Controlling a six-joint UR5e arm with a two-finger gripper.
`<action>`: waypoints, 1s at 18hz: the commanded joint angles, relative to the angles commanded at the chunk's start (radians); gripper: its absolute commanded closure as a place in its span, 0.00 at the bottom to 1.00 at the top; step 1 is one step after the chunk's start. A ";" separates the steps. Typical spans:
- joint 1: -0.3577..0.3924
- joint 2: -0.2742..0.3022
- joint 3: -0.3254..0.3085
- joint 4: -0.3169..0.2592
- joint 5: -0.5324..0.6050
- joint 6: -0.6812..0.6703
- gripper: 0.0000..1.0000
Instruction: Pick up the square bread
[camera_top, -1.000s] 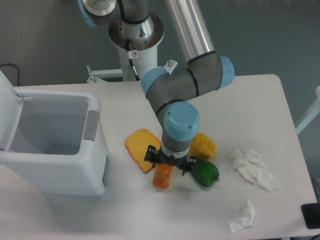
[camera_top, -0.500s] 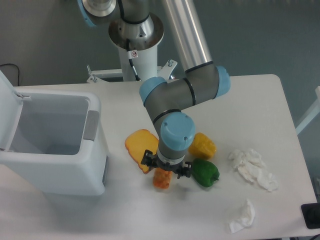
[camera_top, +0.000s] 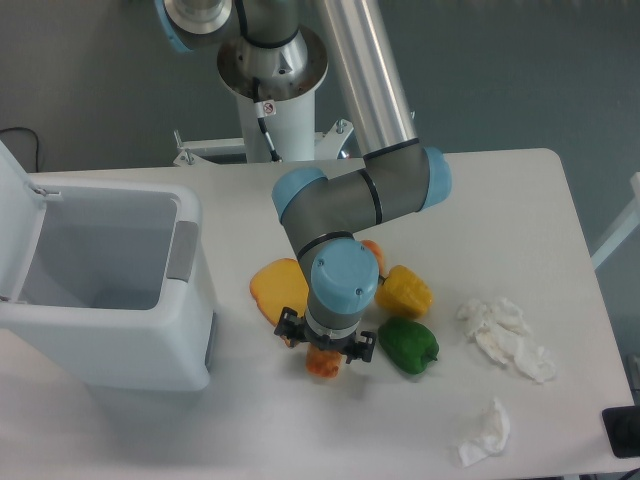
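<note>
A grey and light-blue robot arm reaches down from the top of the frame to the middle of a white desk (camera_top: 500, 200). Its black two-finger hand (camera_top: 324, 345) sits low over the square bread (camera_top: 322, 364), a small blocky orange-brown chunk lying just below centre. The arm's wrist covers the bread's upper part, so only its lower end shows beneath the hand. The fingers appear to stand on either side of the bread, but the view does not show whether they are open or already pressed against it. The bread looks to be resting on the desk, so the pick-up seems not yet done: the approach looks complete, while the grip and lift remain. Just left of the bread lies a flat yellow-orange toast slice (camera_top: 270, 288). To its right are a yellow pepper (camera_top: 405, 291) and a green pepper (camera_top: 410, 345). Crumpled white tissues (camera_top: 505, 335) lie at lower right, and an open white bin (camera_top: 110, 290) stands at left.
</note>
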 joint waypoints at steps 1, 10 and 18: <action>0.000 -0.002 0.000 0.000 0.006 0.003 0.00; 0.000 -0.008 0.000 0.008 0.020 0.003 0.21; 0.000 -0.003 0.002 0.008 0.058 0.008 0.50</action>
